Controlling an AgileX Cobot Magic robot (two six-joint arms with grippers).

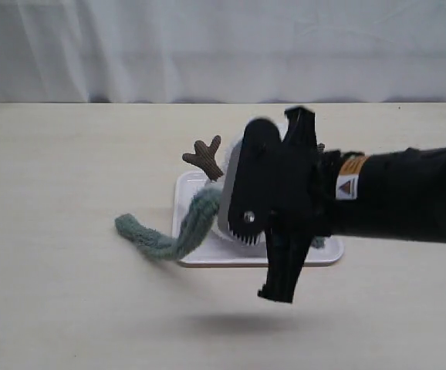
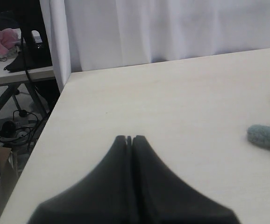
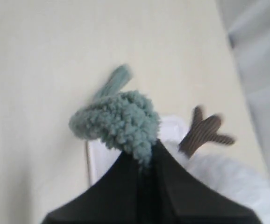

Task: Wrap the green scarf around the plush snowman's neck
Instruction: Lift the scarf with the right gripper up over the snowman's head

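The plush snowman [image 3: 228,182] lies on a white tray [image 1: 188,193], mostly hidden behind my right arm in the exterior view. Only one brown twig arm [image 1: 205,156] and a little white fluff show there, and its neck is hidden. My right gripper [image 3: 146,149] is shut on a bunched part of the green scarf [image 3: 121,119], held above the snowman. From that grip the scarf [image 1: 196,220] hangs down over the tray's edge, and its tail lies on the table to the left. My left gripper [image 2: 129,138] is shut and empty, over bare table away from the scarf's end [image 2: 266,136].
The pale table [image 1: 61,293] runs to a white curtain [image 1: 207,46] at the back. In the left wrist view the table's edge [image 2: 55,107] drops off to a floor with cables and another bench. My right arm [image 1: 400,200] reaches in from the right at mid height.
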